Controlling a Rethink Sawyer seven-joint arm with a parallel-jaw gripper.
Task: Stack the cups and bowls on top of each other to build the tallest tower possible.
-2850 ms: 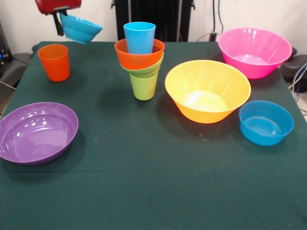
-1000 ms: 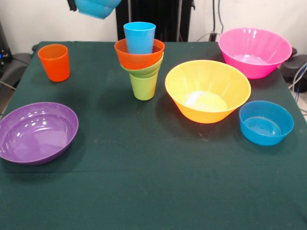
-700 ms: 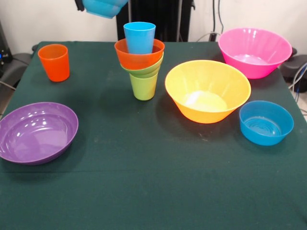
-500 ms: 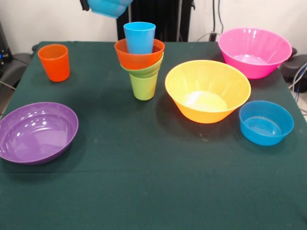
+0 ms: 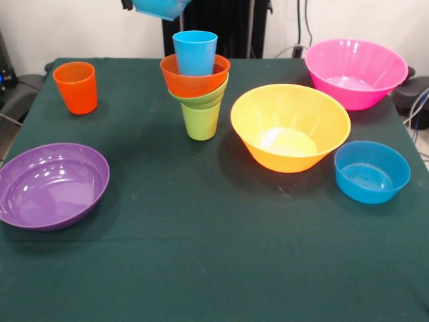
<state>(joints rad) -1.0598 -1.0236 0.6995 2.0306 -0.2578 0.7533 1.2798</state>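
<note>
tower (image 5: 196,84) upright mid-table, light blue cup (image 5: 195,52) on top

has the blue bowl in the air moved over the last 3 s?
Yes. The carried blue bowl went up and rightward in the front view, from above the orange cup to just left of the light blue cup topping the tower.

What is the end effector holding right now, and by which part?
A blue bowl, carried above the tower; the hold seems to be at its rim, mostly out of view.

Dark green cloth surface (image 5: 201,255) carries: orange cup (image 5: 76,87) far left, purple bowl (image 5: 52,185) near left, lime green cup (image 5: 201,121) centre-back, yellow-orange bowl (image 5: 290,127) beside it, small blue bowl (image 5: 371,172) right, pink bowl (image 5: 356,72) far right.
</note>
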